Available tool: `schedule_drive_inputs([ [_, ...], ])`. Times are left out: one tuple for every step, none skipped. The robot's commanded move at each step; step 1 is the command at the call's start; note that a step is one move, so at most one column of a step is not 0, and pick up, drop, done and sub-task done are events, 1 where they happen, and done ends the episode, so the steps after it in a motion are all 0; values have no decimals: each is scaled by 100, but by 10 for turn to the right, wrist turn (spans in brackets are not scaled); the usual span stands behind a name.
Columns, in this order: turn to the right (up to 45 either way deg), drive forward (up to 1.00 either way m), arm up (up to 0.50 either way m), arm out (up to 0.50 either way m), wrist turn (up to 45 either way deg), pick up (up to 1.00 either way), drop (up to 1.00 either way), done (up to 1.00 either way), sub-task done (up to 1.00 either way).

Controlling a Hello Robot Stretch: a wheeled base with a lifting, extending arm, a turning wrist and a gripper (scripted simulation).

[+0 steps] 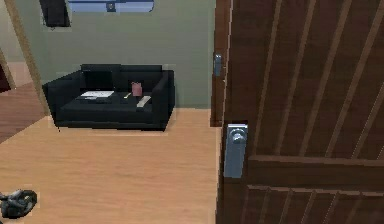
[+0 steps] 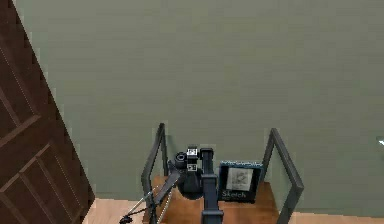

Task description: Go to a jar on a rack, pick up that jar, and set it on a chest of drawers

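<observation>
Gripper (image 2: 150, 202) at the rack (image 2: 283, 160), near the green wall (image 2: 200, 60).
Jaws' state I cannot tell; a dark sofa (image 1: 110, 98) stands far left.

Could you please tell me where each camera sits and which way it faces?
Forward view: on the robot, facing ahead and slightly down at a black sofa and a wooden door.
Arm side view: on the robot's body, facing sideways at a green wall and the rack; the arm shows.
Shared: the wooden door.

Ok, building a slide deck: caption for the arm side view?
Stretch's arm and gripper at a rack against a green wall, dark door beside it.
</observation>
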Motion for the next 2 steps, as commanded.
schedule_drive_inputs([
  [0, 0, 0, 0, 450, 0, 0, 0, 0],
  [0, 0, 0, 0, 450, 0, 0, 0, 0],
])
